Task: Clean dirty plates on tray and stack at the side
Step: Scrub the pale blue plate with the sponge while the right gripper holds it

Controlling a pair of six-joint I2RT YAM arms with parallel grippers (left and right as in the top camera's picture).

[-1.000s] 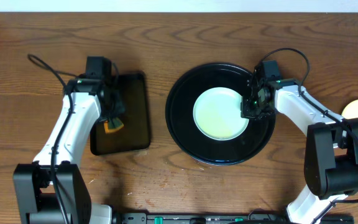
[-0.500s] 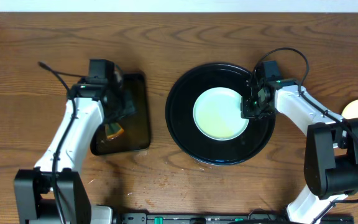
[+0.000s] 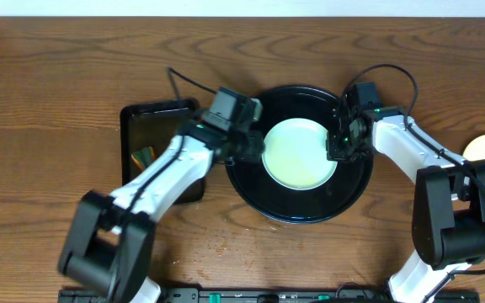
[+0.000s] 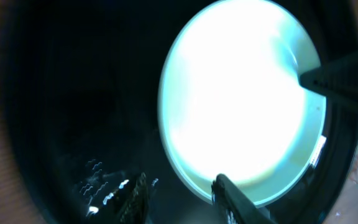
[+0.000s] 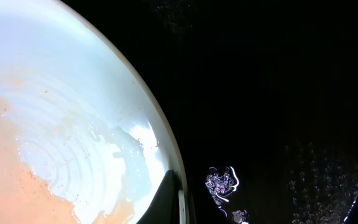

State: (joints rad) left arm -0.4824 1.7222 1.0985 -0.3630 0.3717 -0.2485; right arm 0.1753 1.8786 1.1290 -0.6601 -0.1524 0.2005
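Left gripper (image 4: 181, 178) hovers spread and empty above the tray (image 3: 301, 209), just beside the plate (image 3: 297, 156). Right gripper (image 3: 341, 145) pinches the plate's opposite rim. Only its wrist view shows wet orange streaks (image 5: 36, 155). Farther left, a sponge (image 3: 144, 156) lies in the rectangular tray (image 3: 154, 126).

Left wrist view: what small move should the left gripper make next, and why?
Probably ease the left gripper forward and shut it on the near rim of the plate. Its fingers are open and empty, that rim lies just at their tips, the sponge lies in the rectangular tray, and the right gripper sits at the opposite rim.
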